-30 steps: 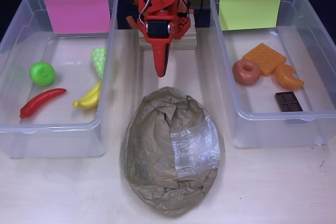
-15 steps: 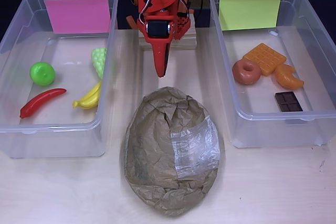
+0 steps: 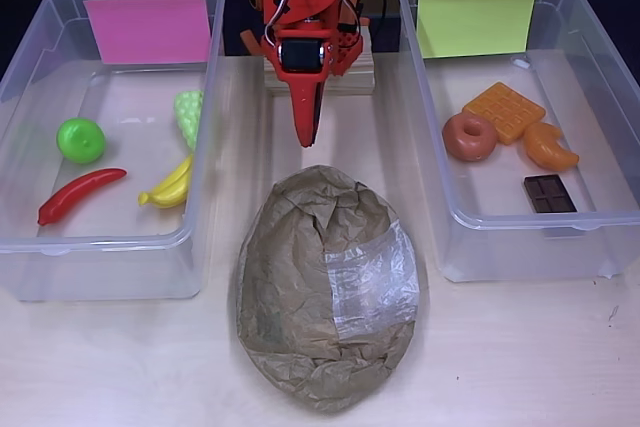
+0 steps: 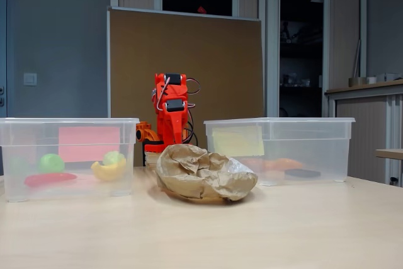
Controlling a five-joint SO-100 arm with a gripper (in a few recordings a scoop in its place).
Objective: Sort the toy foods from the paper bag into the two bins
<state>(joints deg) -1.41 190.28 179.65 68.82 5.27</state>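
pale wood counter [image 3: 520,367] carries everything, with a brown board and dim doorways behind it in the fixed view. nearest the camera lies one crumpled paper bag [image 3: 325,287], oval from overhead, its clear window patch on the right side; the fixed view shows it as a low hump [image 4: 204,174] between the tubs.

two clear bins flank it. the left bin [image 3: 30,247], with a pink label [image 3: 150,29], holds four pieces: one red chili [image 3: 80,194], one green apple [image 3: 80,139], one bunch of yellow bananas [image 3: 170,185] and one pale-green grapes [image 3: 188,115]. the right bin [image 3: 500,247], with a yellow-green label [image 3: 475,19], holds four more: one donut [image 3: 468,136], one waffle [image 3: 503,111], one croissant [image 3: 548,146] and one chocolate square [image 3: 549,193]. overhead separates all eight; through the tub walls the fixed view blurs them to coloured smudges.

farthest back, the orange arm [image 4: 171,114] is folded upright. its tool [image 3: 306,132] points down toward the bag, just behind the bag's far edge and apart from it, fingers together and holding nothing.
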